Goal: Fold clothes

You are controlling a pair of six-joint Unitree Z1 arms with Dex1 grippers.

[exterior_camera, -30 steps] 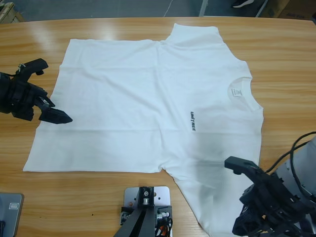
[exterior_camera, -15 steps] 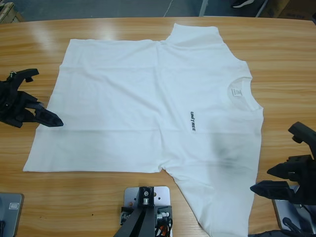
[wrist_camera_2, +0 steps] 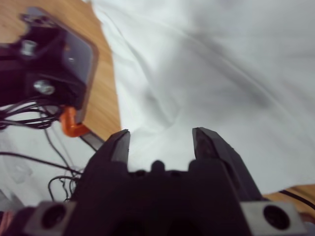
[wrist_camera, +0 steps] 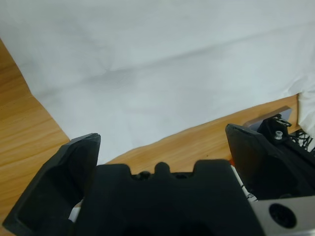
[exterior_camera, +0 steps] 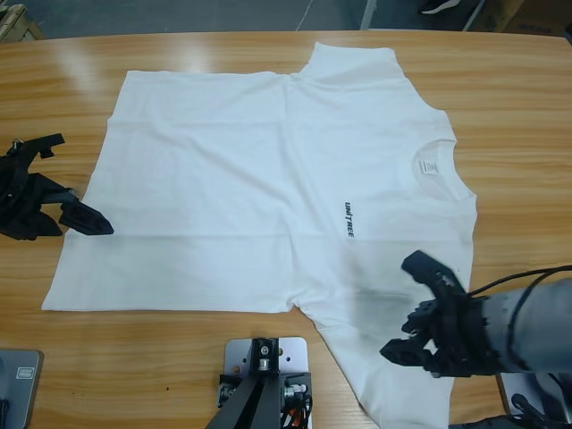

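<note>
Now, left to right:
Left tool (exterior_camera: 67, 179): jaws spread wide, holding nothing, over the shirt's hem edge.
White short-sleeved cotton T-shirt (exterior_camera: 259, 179): spread flat mid-desk, collar toward the right.
Long wooden desk (exterior_camera: 518, 98): carries the shirt.
Right tool (exterior_camera: 411, 308): jaws apart, empty, above the shirt's near sleeve.

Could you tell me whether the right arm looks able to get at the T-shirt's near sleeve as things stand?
Probably yes. The right gripper is over the near sleeve of the T-shirt with its jaws open, and the right wrist view shows only white cloth ahead of them, nothing in between.
</note>
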